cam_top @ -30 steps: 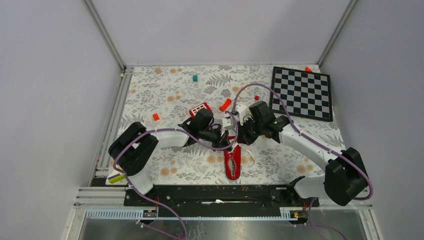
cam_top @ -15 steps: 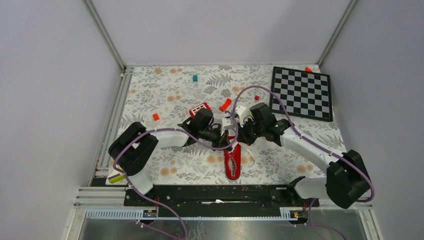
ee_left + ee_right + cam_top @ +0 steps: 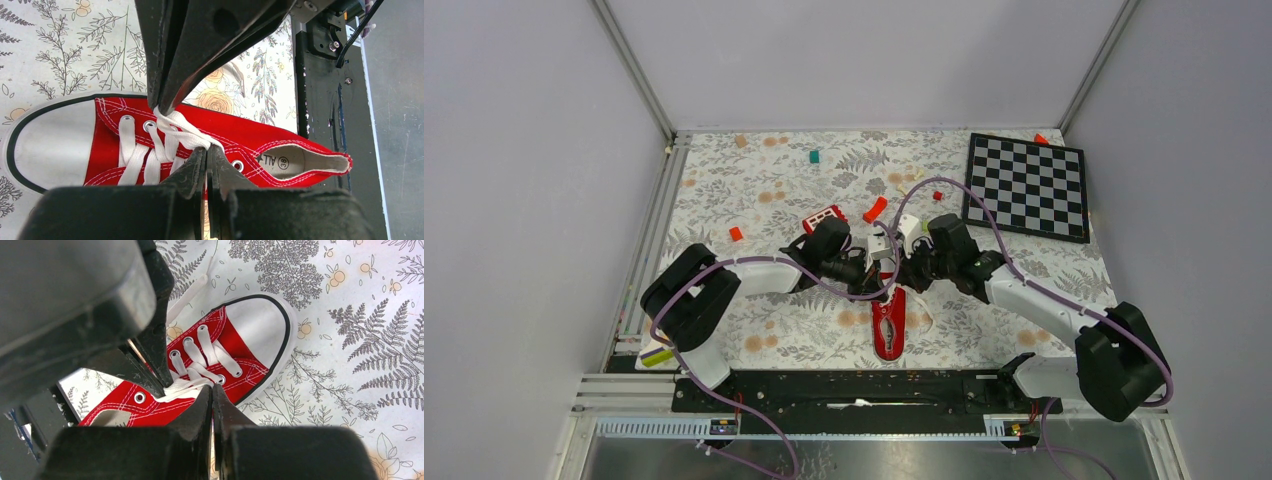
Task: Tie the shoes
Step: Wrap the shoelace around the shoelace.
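The red sneaker with white laces lies on the floral table near the front rail, toe toward the arms. Both grippers meet just above its tongue. My left gripper is shut on a strand of white lace over the shoe; its tips pinch the strand. My right gripper is shut on the same lace bundle from the other side, its tips closed above the shoe. The lace runs taut between the two pairs of fingers.
A chessboard lies at the back right. A red block with white squares and a curved red-orange piece lie just behind the grippers. A small red piece and a teal block lie further off. The black rail runs along the front edge.
The right arm's wrist and forearm have shifted slightly right and nearer, and its cable has swung. Both grippers stay shut on the lace above the shoe; the left arm is still.
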`<action>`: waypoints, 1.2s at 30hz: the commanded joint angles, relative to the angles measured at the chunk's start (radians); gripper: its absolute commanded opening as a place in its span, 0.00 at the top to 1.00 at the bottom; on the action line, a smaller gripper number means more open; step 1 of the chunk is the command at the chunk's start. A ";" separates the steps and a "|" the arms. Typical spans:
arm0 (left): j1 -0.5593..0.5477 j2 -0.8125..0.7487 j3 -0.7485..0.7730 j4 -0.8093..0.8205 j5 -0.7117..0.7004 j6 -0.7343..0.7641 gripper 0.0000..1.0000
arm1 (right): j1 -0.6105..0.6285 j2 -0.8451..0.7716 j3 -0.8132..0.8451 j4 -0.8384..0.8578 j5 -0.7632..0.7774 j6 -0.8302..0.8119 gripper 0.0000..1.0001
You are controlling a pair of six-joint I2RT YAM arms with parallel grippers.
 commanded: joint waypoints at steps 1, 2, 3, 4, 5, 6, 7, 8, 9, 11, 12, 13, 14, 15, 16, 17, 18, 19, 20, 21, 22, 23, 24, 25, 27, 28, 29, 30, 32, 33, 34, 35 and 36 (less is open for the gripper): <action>-0.007 0.003 -0.014 -0.079 0.090 0.012 1.00 | -0.006 -0.046 -0.009 0.203 0.070 -0.009 0.97; -0.008 0.003 -0.014 -0.078 0.093 0.013 1.00 | -0.006 -0.045 -0.013 0.211 0.079 -0.013 0.97; -0.008 0.001 -0.015 -0.078 0.096 0.015 1.00 | -0.006 -0.046 -0.018 0.223 0.093 -0.015 0.97; -0.008 0.000 -0.017 -0.077 0.097 0.016 1.00 | -0.006 -0.044 -0.023 0.233 0.100 -0.017 0.97; -0.008 -0.002 -0.018 -0.077 0.099 0.016 1.00 | -0.006 -0.045 -0.028 0.245 0.116 -0.016 0.97; -0.007 -0.004 -0.020 -0.076 0.100 0.019 1.00 | -0.007 -0.048 -0.035 0.257 0.129 -0.017 0.97; -0.008 -0.005 -0.020 -0.076 0.101 0.021 1.00 | -0.006 -0.052 -0.040 0.270 0.139 -0.017 0.97; -0.007 -0.005 -0.020 -0.079 0.102 0.020 1.00 | -0.006 -0.058 -0.049 0.283 0.147 -0.018 0.97; -0.008 -0.004 -0.018 -0.082 0.105 0.022 1.00 | -0.006 -0.068 -0.056 0.298 0.150 -0.019 0.97; -0.008 0.002 -0.013 -0.087 0.110 0.024 1.00 | -0.006 -0.082 -0.069 0.322 0.153 -0.020 0.97; -0.007 0.004 -0.012 -0.088 0.113 0.023 1.00 | -0.006 -0.091 -0.076 0.336 0.151 -0.018 0.97; -0.007 0.005 -0.009 -0.090 0.116 0.024 1.00 | -0.005 -0.098 -0.084 0.350 0.152 -0.016 0.97; -0.008 0.008 -0.007 -0.092 0.117 0.024 1.00 | -0.006 -0.106 -0.091 0.366 0.150 -0.016 0.97; -0.008 0.011 -0.005 -0.094 0.118 0.025 1.00 | -0.004 -0.114 -0.101 0.381 0.149 -0.016 0.97; -0.007 0.012 -0.002 -0.098 0.120 0.025 1.00 | -0.003 -0.120 -0.110 0.397 0.146 -0.014 0.97; -0.007 0.014 0.000 -0.102 0.121 0.025 1.00 | -0.003 -0.126 -0.118 0.410 0.137 -0.015 0.98; -0.008 0.016 0.001 -0.102 0.124 0.026 1.00 | -0.002 -0.127 -0.123 0.419 0.127 -0.019 0.98; -0.008 0.016 0.002 -0.102 0.127 0.027 1.00 | -0.002 -0.125 -0.125 0.422 0.121 -0.023 0.98; -0.007 0.018 0.004 -0.102 0.128 0.027 1.00 | 0.000 -0.123 -0.128 0.426 0.119 -0.025 0.99; -0.008 0.018 0.004 -0.102 0.132 0.026 1.00 | 0.000 -0.123 -0.132 0.433 0.118 -0.023 0.99; -0.006 0.018 0.004 -0.101 0.135 0.028 1.00 | 0.001 -0.123 -0.138 0.444 0.113 -0.024 0.99; -0.007 0.020 0.005 -0.102 0.137 0.028 1.00 | 0.002 -0.126 -0.148 0.463 0.108 -0.026 0.98; -0.008 0.020 0.006 -0.102 0.140 0.028 1.00 | 0.002 -0.129 -0.166 0.495 0.105 -0.027 0.97; -0.007 0.021 0.006 -0.101 0.143 0.028 1.00 | 0.002 -0.132 -0.177 0.519 0.102 -0.029 0.95; -0.009 0.023 0.008 -0.101 0.147 0.027 1.00 | 0.001 -0.132 -0.197 0.559 0.100 -0.026 0.93; -0.009 0.025 0.009 -0.100 0.148 0.025 1.00 | 0.001 -0.129 -0.199 0.567 0.095 -0.021 0.91; -0.009 0.026 0.010 -0.100 0.148 0.023 1.00 | 0.002 -0.124 -0.196 0.568 0.088 -0.013 0.88; -0.009 0.026 0.010 -0.100 0.148 0.022 1.00 | 0.002 -0.120 -0.193 0.567 0.082 -0.004 0.83; -0.009 0.024 0.009 -0.101 0.147 0.022 1.00 | 0.002 -0.113 -0.193 0.579 0.090 0.025 0.70; -0.009 0.022 0.007 -0.100 0.146 0.022 1.00 | 0.002 -0.114 -0.199 0.591 0.094 0.038 0.67; -0.009 0.020 0.006 -0.100 0.143 0.022 1.00 | 0.002 -0.115 -0.206 0.602 0.100 0.044 0.66; -0.009 0.019 0.006 -0.100 0.142 0.020 1.00 | 0.002 -0.118 -0.213 0.607 0.106 0.046 0.66; -0.008 0.018 0.006 -0.098 0.142 0.019 1.00 | 0.001 -0.120 -0.218 0.605 0.107 0.048 0.65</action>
